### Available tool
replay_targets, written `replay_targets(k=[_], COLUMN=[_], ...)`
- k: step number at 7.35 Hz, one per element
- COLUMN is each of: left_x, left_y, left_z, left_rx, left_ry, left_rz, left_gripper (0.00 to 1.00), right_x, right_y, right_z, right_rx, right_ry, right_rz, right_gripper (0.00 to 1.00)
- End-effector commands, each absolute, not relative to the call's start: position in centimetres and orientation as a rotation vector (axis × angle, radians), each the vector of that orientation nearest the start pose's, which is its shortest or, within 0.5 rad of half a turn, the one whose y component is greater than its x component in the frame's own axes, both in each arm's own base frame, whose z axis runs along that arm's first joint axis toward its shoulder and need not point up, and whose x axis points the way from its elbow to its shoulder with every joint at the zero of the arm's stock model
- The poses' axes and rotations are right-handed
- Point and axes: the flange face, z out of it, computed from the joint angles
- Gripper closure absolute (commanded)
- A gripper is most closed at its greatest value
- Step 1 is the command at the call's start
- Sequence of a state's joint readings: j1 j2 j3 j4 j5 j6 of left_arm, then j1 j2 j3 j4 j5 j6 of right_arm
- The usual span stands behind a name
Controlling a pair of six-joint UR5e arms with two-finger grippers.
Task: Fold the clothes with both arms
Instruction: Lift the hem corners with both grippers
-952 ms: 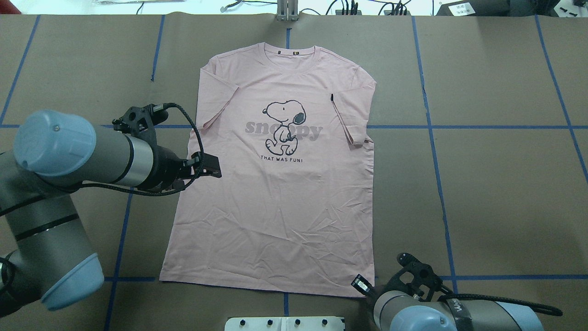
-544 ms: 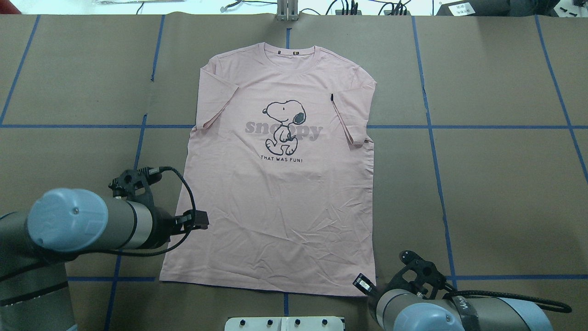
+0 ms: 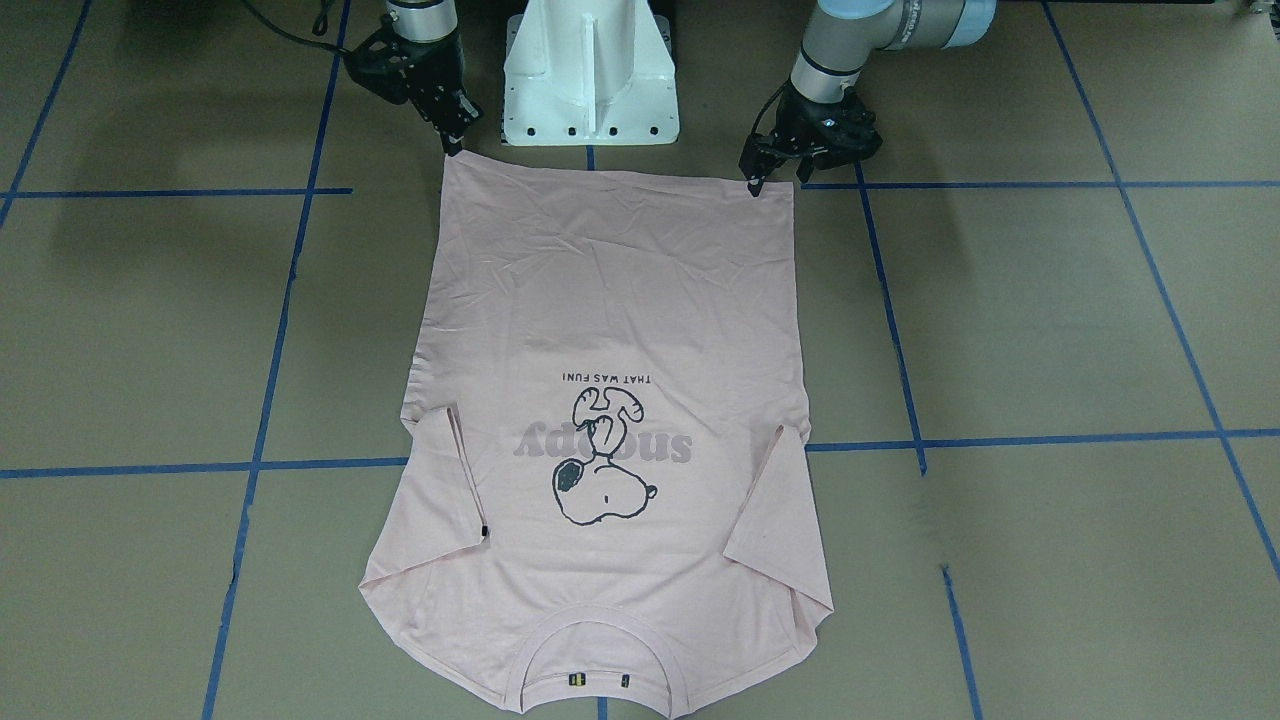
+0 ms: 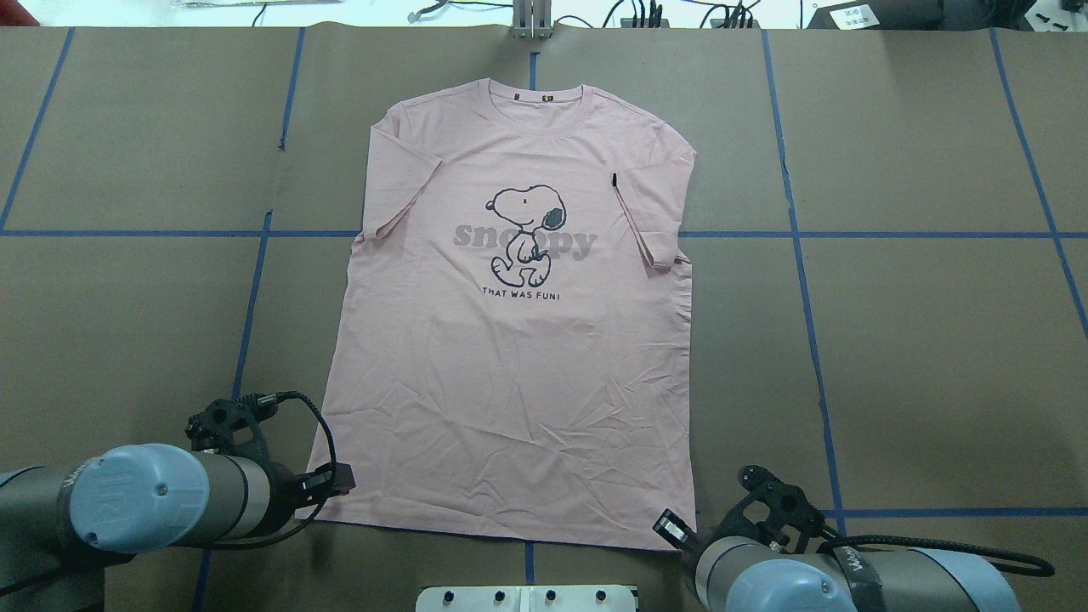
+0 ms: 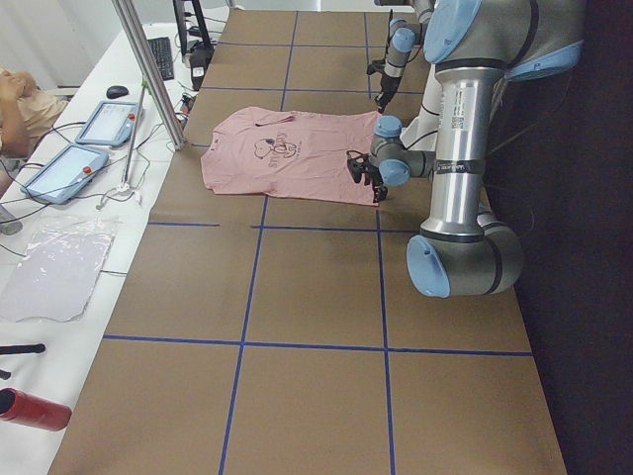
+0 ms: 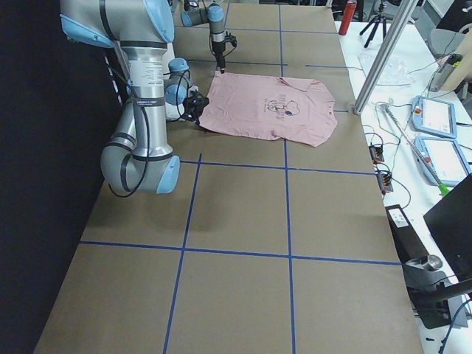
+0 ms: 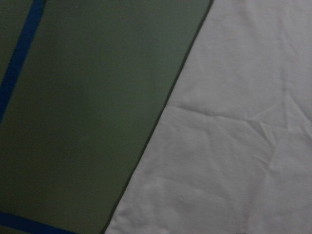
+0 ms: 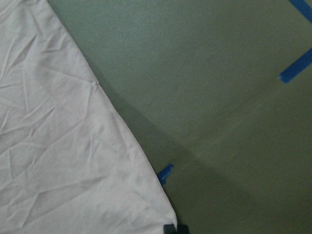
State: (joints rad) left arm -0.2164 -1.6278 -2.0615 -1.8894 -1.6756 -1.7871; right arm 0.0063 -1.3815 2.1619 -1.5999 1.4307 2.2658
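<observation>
The pink T-shirt (image 4: 518, 382) lies flat and print-up in the middle of the brown table (image 4: 935, 357). Both short sleeves appear turned inward over the chest.

The left gripper (image 4: 338, 484) sits at the 7 o'clock corner of the hem (image 4: 510, 525), over the side edge. The right gripper (image 4: 667, 525) sits at the 5 o'clock corner. The right gripper holds its corner slightly raised. The left jaws stand apart and the right jaws are together; the wrist cameras show mostly flat fabric and table.

From here, 4 things could go wrong:
- The left gripper looks slightly further toward 12 than the right, so uneven pinches would skew the fold line.
- A shallow pinch could take only the top layer and peel front from back.
- Fingertips driven too low could snag the paper covering.
- Carrying the hem toward 12 could drag the tucked sleeves loose.

In the overhead view the shirt's long axis runs 12 to 6. The collar (image 4: 535, 100) points to 12, away from the robot. The hem lies at 6, nearest the base.
</observation>
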Motion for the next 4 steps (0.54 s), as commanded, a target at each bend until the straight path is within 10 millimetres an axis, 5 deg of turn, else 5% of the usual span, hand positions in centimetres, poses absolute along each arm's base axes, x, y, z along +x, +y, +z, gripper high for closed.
replay_targets(k=[1,3,4], left_x=[46.43,46.57,46.54], left_y=[-22.25,-22.28,-22.26], left_z=[38.34,38.97,39.07], left_rx=[-0.104,-0.104,-0.105], left_ry=[0.844,0.833,0.830], left_rz=[-0.359,-0.359,-0.358], left_gripper=[0.28,0.37,0.53], right_x=[-49.87,-49.85,-49.85], right_y=[-15.02,-14.95,-14.95], right_z=[30.82,30.52,30.52], right_rx=[-0.132,-0.136,-0.136], right_ry=[-0.769,-0.776,-0.776], right_rz=[0.720,0.720,0.720], right_gripper=[1.00,1.00,1.00])
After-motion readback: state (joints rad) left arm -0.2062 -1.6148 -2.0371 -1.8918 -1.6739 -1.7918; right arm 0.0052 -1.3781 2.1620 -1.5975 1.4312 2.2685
